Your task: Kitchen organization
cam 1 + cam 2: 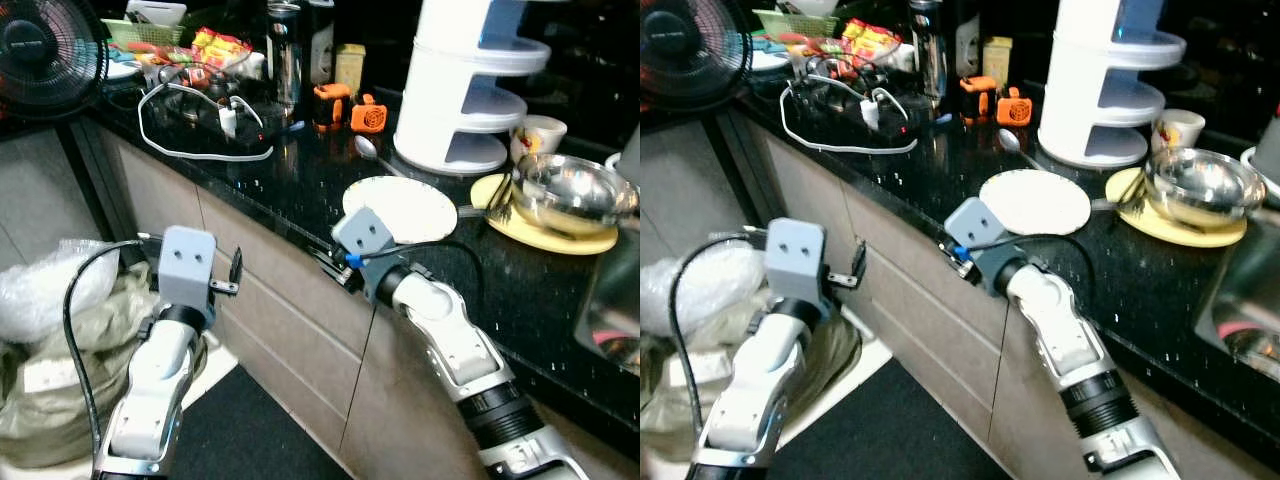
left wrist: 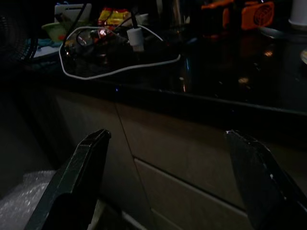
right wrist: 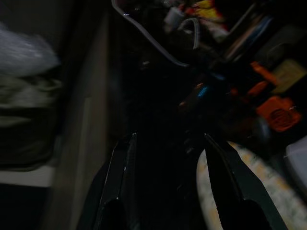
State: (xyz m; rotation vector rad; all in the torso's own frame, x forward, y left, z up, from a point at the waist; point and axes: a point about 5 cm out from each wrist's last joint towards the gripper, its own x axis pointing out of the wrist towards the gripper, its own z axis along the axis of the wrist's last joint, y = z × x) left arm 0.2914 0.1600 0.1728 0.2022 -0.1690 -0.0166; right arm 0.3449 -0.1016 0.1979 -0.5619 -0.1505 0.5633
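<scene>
The right hand point(image 3: 165, 182), fingers spread, sits at the counter's point(image 1: 300, 200) front edge beside the plate point(image 1: 400, 208). A careless push could slide that plate into the bowl point(image 1: 570, 195). The left hand point(image 2: 168, 182), also spread, is held level in front of the counter, near the height of its top.

Home kitchen: black countertop point(image 1: 300, 190), sink point(image 1: 610, 310).

Desk point(image 1: 300, 190) layout: a plate point(image 1: 400, 208) lies at the front edge, a spoon point(image 1: 368, 148) behind it. A bowl point(image 1: 570, 192) sits on a second plate point(image 1: 560, 238) to the right. Cable point(image 1: 190, 150) and fan point(image 1: 45, 50) stand far left.
</scene>
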